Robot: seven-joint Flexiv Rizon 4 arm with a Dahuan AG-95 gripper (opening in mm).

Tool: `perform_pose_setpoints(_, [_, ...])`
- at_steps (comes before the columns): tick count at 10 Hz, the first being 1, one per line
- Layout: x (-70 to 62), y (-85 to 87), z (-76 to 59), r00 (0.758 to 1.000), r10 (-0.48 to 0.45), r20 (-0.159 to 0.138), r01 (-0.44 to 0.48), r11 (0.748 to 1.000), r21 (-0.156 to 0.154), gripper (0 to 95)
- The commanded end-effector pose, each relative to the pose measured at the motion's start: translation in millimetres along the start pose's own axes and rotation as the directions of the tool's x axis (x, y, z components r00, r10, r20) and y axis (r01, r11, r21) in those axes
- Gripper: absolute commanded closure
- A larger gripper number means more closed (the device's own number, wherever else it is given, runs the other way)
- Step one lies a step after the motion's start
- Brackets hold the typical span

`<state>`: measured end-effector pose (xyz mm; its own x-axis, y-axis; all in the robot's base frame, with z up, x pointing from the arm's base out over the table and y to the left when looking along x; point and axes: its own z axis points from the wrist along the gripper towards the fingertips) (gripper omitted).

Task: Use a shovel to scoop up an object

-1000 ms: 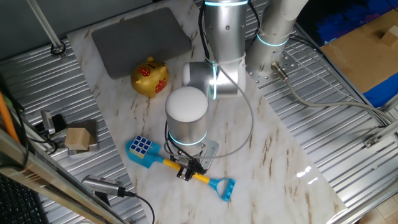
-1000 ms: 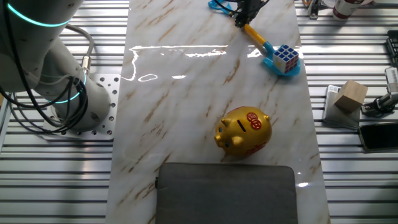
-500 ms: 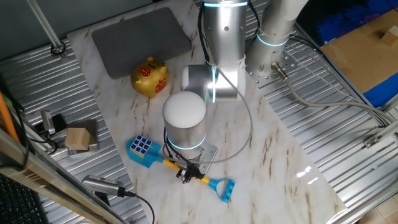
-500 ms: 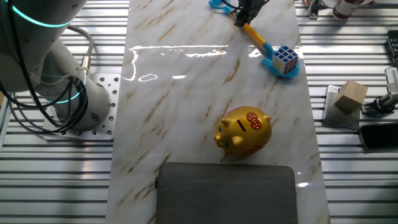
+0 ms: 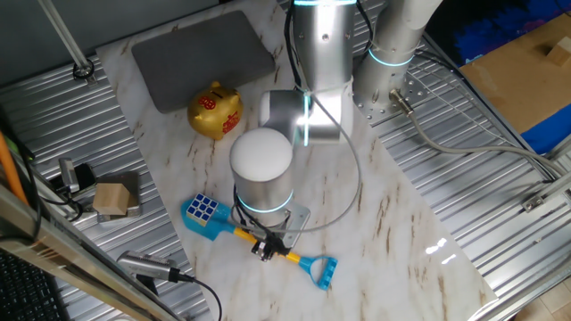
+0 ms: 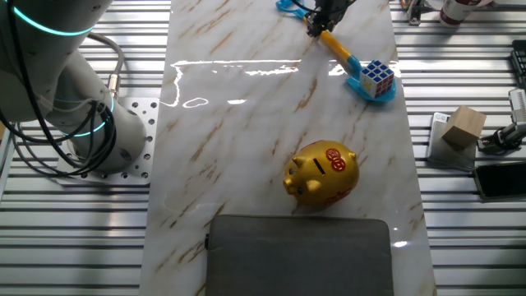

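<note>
The shovel (image 5: 259, 241) lies low over the marble table, its light-blue blade (image 5: 198, 220) to the left and its blue loop (image 5: 323, 270) to the right. The puzzle cube (image 5: 203, 208) sits on the blade; in the other fixed view the cube (image 6: 379, 76) rests on the blade (image 6: 370, 89) near the table's right edge. My gripper (image 5: 265, 246) is shut on the yellow shaft at its middle, also seen from the far side (image 6: 317, 29). The arm's round wrist hides most of the fingers from above.
A golden pig bank (image 5: 215, 111) stands behind the cube, also seen mid-table (image 6: 321, 173). A grey pad (image 5: 203, 56) lies at the table's far end. A tan wooden block (image 5: 112, 199) sits on the ribbed metal beside the table, with cables and tools near it.
The arm's wrist has barely moved, and the shaft has stayed in place. The cube has stayed on the blade.
</note>
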<state>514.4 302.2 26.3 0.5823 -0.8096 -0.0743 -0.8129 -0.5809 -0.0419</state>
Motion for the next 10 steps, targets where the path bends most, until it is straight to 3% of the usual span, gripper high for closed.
perform_pose_setpoints(1, [4.1,4.1,-10.3,1.000,0.000,0.004,0.000,1.000,-0.001,76.0])
perform_pose_setpoints(3, [16.2,13.2,-22.0,1.000,-0.002,0.017,0.002,1.000,-0.010,76.0])
perform_pose_setpoints(4, [26.0,21.2,-28.8,1.000,0.004,0.016,-0.004,1.000,-0.013,95.0])
perform_pose_setpoints(8, [60.1,61.7,-58.5,1.000,0.002,0.030,-0.002,1.000,-0.022,95.0])
perform_pose_setpoints(10, [69.8,79.8,-70.5,0.999,0.002,0.037,-0.001,1.000,-0.016,95.0])
